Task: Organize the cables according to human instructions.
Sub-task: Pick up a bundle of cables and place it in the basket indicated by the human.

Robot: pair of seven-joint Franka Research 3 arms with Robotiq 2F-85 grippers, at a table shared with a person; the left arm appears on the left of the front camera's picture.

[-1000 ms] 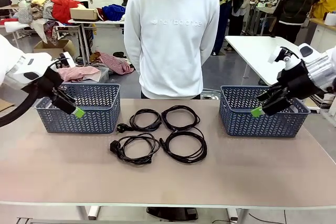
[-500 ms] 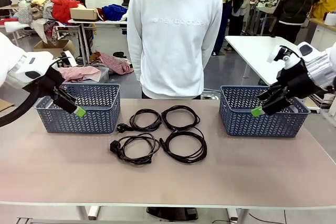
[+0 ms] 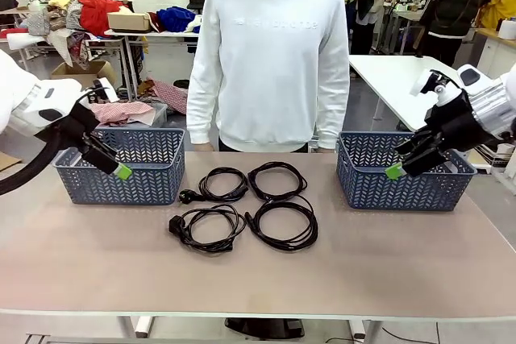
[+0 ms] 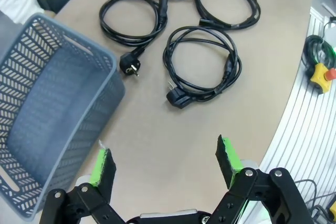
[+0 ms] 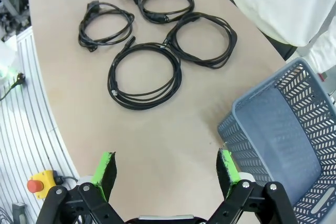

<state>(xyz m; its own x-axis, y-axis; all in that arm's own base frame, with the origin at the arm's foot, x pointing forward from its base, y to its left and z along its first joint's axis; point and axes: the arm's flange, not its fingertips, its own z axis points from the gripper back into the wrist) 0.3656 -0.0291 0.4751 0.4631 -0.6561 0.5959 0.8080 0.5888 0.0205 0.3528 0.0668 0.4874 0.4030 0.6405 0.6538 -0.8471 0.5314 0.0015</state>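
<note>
The left end effector [image 3: 121, 172] is hanging released, its green pads spread wide with nothing between them, and it is hovering just in front of the left basket [image 3: 153, 187], above the table [image 3: 363, 271]. In its wrist view the open jaws are framing bare tabletop, with the basket's corner to one side and the coiled cords farther ahead. The right end effector [image 3: 393, 171] is likewise hanging released and empty, its pads apart, hovering at the near left corner of the right basket [image 3: 419, 192]. Its wrist view is showing the same open gap over bare table, with that basket to the side. The four cables [image 3: 282, 242] are lying on the table between the two baskets, well apart from both end effectors, as two rows of two round black coils: two nearer the person and two nearer the robot, the neighbouring loops touching or nearly so. A plug end is sticking out to the left of each left-hand coil. The person [image 3: 270, 54] in a white sweatshirt is standing at the far edge of the table, arms down at the sides.
</note>
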